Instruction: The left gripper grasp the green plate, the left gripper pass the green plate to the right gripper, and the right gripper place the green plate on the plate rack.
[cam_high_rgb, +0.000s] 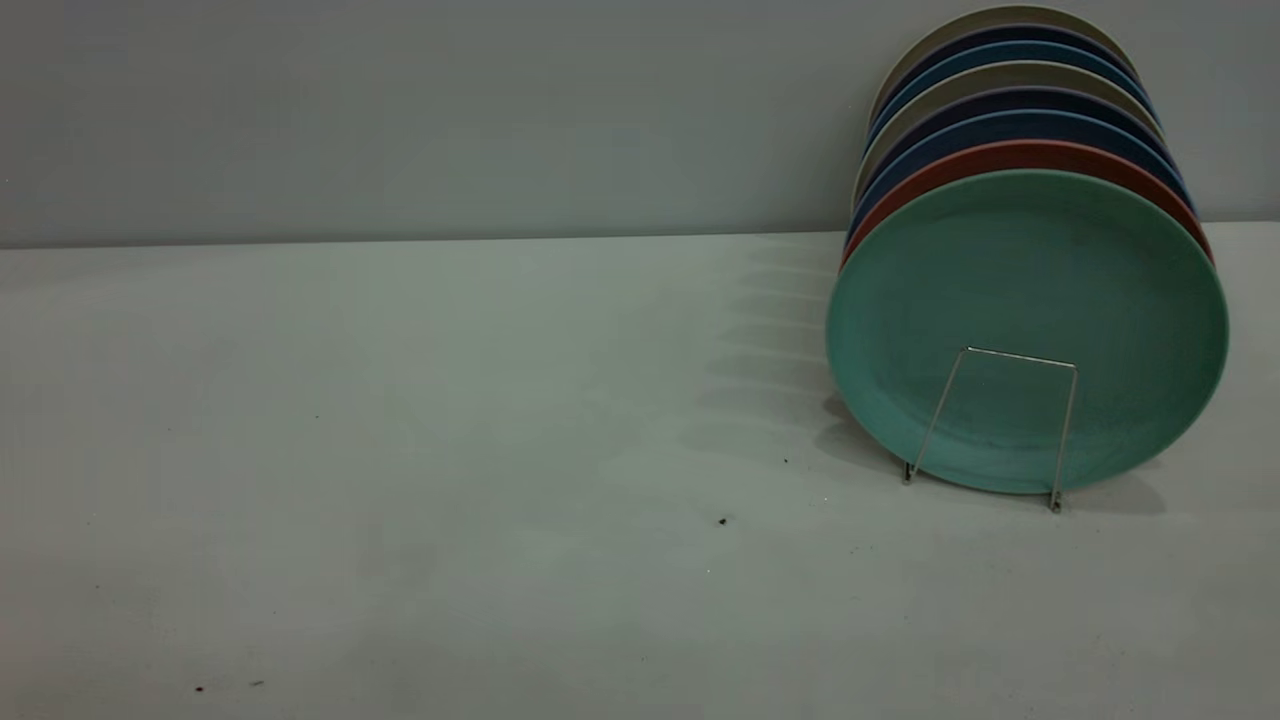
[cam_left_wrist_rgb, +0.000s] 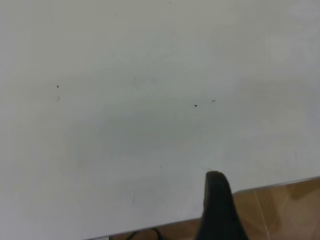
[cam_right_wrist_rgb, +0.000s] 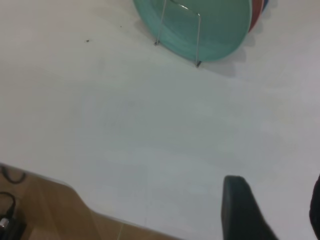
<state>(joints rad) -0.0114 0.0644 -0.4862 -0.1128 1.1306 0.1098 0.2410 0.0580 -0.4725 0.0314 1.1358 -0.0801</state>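
The green plate (cam_high_rgb: 1030, 290) stands on edge at the front of a row of plates at the table's far right. It rests behind the front wire loop of the plate rack (cam_high_rgb: 1020, 357). In the right wrist view the green plate (cam_right_wrist_rgb: 210, 25) and the rack loop (cam_right_wrist_rgb: 198, 35) lie far off. My right gripper (cam_right_wrist_rgb: 275, 182) hovers open and empty over bare table, well short of the rack. Only a black part of my left gripper (cam_left_wrist_rgb: 217, 210) shows, above the table's edge and holding nothing that I can see. Neither gripper appears in the exterior view.
Behind the green plate stand a salmon-red plate (cam_high_rgb: 1000, 160) and several dark blue and beige plates (cam_high_rgb: 1010, 70). A grey wall runs behind the white table (cam_high_rgb: 400, 450). Wooden floor (cam_left_wrist_rgb: 285, 205) lies past the table's edge, with black cables (cam_right_wrist_rgb: 7, 220) on it.
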